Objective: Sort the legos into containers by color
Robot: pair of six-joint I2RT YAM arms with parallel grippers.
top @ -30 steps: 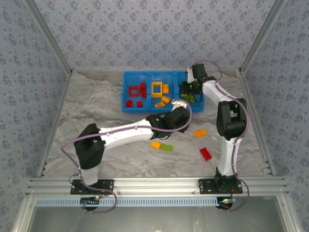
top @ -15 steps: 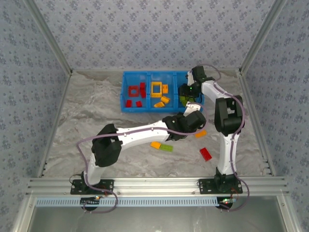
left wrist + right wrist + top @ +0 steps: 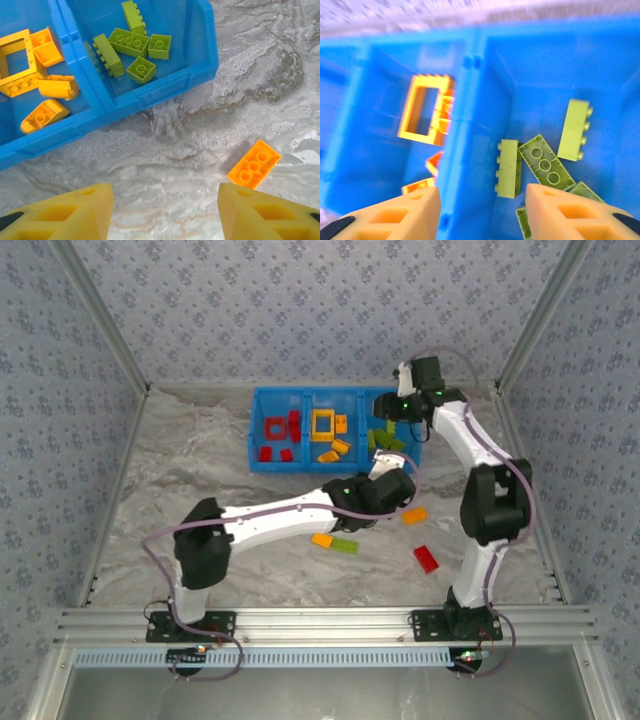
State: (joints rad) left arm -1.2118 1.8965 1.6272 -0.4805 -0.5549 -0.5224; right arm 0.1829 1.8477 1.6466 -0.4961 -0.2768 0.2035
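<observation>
The blue tray (image 3: 262, 430) holds red legos on the left, orange-yellow ones in the middle and lime green legos (image 3: 385, 440) on the right. My right gripper (image 3: 404, 406) hovers open and empty over the divider (image 3: 462, 145) beside the green legos (image 3: 545, 162). The yellow frame (image 3: 425, 110) lies left of it. My left gripper (image 3: 394, 484) is open and empty over bare table, just in front of the tray wall (image 3: 150, 97). An orange lego (image 3: 254, 164) (image 3: 415, 515) lies just ahead of its right fingertip (image 3: 265, 212). Its place from above is right of that gripper.
Three more loose legos lie on the marbled table: an orange one (image 3: 322, 539) and a green one (image 3: 345, 546) side by side under the left forearm, and a red one (image 3: 427, 558) near the right arm's base. Patterned walls enclose the table.
My right gripper opened and lifted back out of the green compartment, leaving the green legos uncovered. My left arm stayed near the loose orange lego, jaws unchanged.
</observation>
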